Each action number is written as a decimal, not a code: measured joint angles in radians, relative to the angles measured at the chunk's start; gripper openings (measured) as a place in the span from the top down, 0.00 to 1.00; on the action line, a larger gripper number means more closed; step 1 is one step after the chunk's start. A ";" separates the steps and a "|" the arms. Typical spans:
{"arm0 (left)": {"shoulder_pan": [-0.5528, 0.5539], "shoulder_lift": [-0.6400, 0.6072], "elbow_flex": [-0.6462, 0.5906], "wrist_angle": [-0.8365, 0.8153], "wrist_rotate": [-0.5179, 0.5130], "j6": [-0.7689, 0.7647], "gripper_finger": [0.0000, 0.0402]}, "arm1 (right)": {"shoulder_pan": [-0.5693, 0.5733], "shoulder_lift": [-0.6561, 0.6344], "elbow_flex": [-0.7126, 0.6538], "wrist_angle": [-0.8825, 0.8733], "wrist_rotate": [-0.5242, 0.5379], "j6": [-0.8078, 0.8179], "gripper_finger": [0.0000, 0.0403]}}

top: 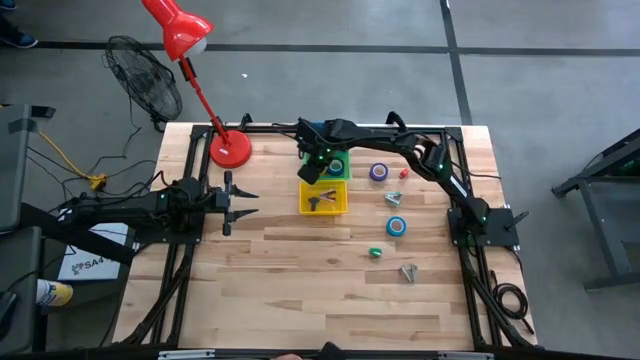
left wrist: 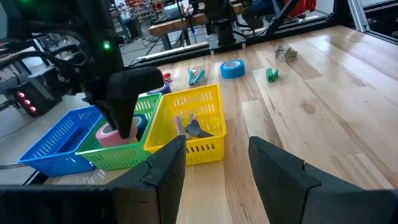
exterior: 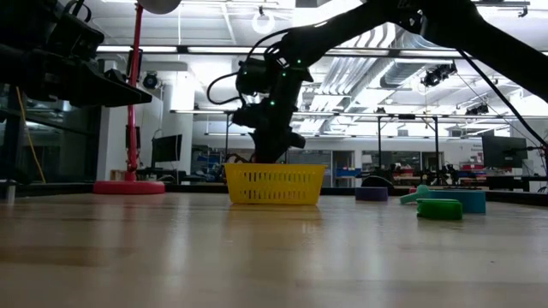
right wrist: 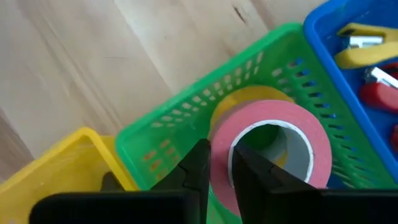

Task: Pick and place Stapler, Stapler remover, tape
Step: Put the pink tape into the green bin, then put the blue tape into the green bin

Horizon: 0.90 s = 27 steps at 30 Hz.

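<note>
My right gripper (right wrist: pixel 219 167) is black, its fingers closed on the rim of a pink tape roll (right wrist: pixel 273 140) with a white inner core. Under the pink roll lies a yellow one (right wrist: pixel 249 96). Both sit in a green mesh basket (right wrist: pixel 186 118). Beside the green basket on one side is a yellow mesh basket (left wrist: pixel 193 121), on the other a blue one (left wrist: pixel 59 140) holding yellow and red pieces. Beyond the yellow basket, a blue tape roll (left wrist: pixel 232 68) lies on the pale, striped wooden table (top: pixel 300 280). My left gripper (left wrist: pixel 214 168) is black too.

Grey concrete floor (top: pixel 330 25) — black fan (top: pixel 145 77), red lamp (top: pixel 185 32).
</note>
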 joint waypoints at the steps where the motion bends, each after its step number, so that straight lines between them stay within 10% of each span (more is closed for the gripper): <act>1: 0.000 0.000 0.000 0.000 0.000 0.000 0.57 | 0.001 0.000 0.000 -0.004 -0.006 -0.005 0.88; 27: 0.000 0.000 0.000 0.000 0.000 0.000 0.57 | -0.018 -0.074 0.000 -0.048 -0.010 -0.063 0.56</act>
